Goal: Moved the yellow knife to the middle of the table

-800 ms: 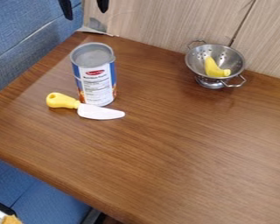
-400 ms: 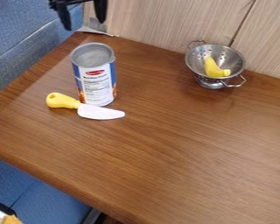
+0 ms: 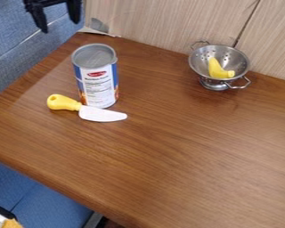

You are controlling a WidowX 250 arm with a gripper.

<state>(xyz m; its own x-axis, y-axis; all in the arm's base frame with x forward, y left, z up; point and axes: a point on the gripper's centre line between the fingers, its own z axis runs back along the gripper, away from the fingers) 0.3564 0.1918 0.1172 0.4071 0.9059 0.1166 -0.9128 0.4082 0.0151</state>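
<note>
we see gripper (image 3: 60,25) at 11 o'clock, released, fingers (image 3: 75,13) apart. we spot yellow-handled knife (image 3: 101,115) on tbl (image 3: 168,164) at 9, nr can (image 3: 98,84), blade twd 3-4 o'clock.

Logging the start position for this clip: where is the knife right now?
In the camera view, the knife lies toward the table's left side, just in front of the can.

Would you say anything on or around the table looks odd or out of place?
Yes, mildly: a yellow banana-like piece sits in the metal colander, its end resting near the rim. The knife and can look undamaged.
</note>
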